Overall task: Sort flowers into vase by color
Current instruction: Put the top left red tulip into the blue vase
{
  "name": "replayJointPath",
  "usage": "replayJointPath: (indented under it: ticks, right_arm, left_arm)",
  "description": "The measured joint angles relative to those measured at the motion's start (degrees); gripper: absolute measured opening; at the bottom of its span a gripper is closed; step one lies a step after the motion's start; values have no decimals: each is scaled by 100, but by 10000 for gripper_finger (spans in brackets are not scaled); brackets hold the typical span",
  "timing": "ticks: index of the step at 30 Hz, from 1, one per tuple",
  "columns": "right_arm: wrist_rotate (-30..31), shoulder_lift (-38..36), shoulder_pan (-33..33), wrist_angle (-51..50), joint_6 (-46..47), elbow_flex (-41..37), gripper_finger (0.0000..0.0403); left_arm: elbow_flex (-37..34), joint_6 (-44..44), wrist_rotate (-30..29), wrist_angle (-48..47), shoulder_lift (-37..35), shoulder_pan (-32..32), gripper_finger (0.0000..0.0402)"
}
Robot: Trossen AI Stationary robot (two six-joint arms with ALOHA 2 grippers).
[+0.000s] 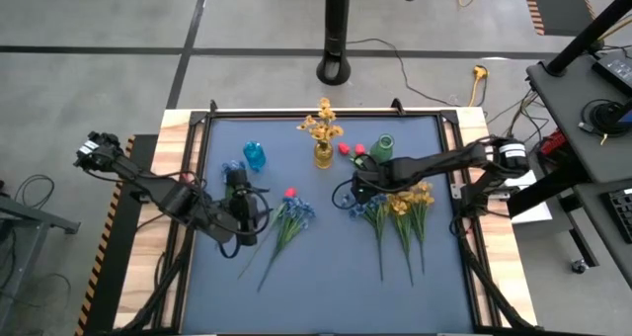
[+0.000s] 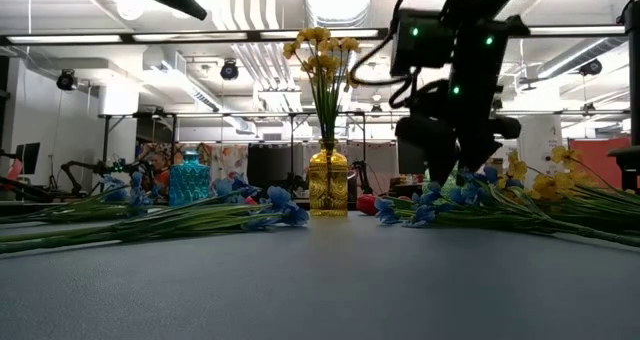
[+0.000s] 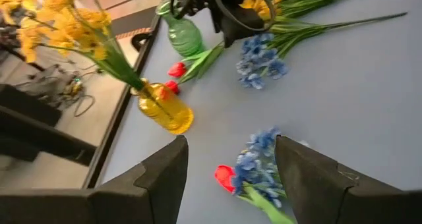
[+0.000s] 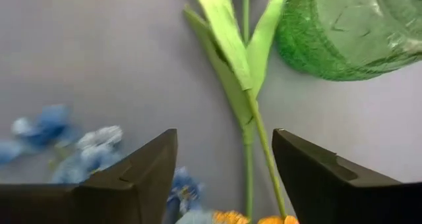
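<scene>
A yellow vase (image 1: 323, 158) at the mat's far middle holds yellow flowers (image 1: 321, 125) upright. Beside it stand a blue vase (image 1: 255, 156) and a green vase (image 1: 382, 146). Blue sprigs with one red bud (image 1: 290, 209) lie flat on the mat left of centre. My left gripper (image 3: 231, 145) hangs open above their blossoms (image 3: 258, 159). Right of centre lie blue (image 1: 373, 210) and yellow sprigs (image 1: 411, 200). Red buds (image 1: 351, 150) lie by the green vase. My right gripper (image 4: 224, 135) is open above a red bud's leafy stem (image 4: 245, 85), touching nothing.
The mat's raised frame (image 1: 209, 114) runs around the work area. The near half of the mat (image 1: 326, 296) holds only stem ends. A black pole's foot (image 1: 336, 69) stands beyond the far edge. Both arms reach toward the centre, close to the three vases.
</scene>
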Motion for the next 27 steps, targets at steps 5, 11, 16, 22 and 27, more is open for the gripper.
replayJointPath:
  ticks: [5, 11, 16, 22, 27]
  right_arm:
    - [44, 195, -72, 31, -105, 0, 280]
    - [278, 336, -203, 96, -115, -7, 275]
    - [286, 329, -203, 291, -107, -7, 256]
    - [288, 390, -214, 308, -107, -7, 247]
    - [293, 552, -218, 350, -154, -7, 247]
  left_arm:
    - [-2, 0, -114, -51, 10, 0, 209]
    - [-2, 0, -369, -59, 10, 0, 209]
    - [-2, 0, -406, -84, 10, 0, 209]
    - [-2, 0, -413, -103, 10, 0, 209]
    - [-2, 0, -413, -103, 10, 0, 209]
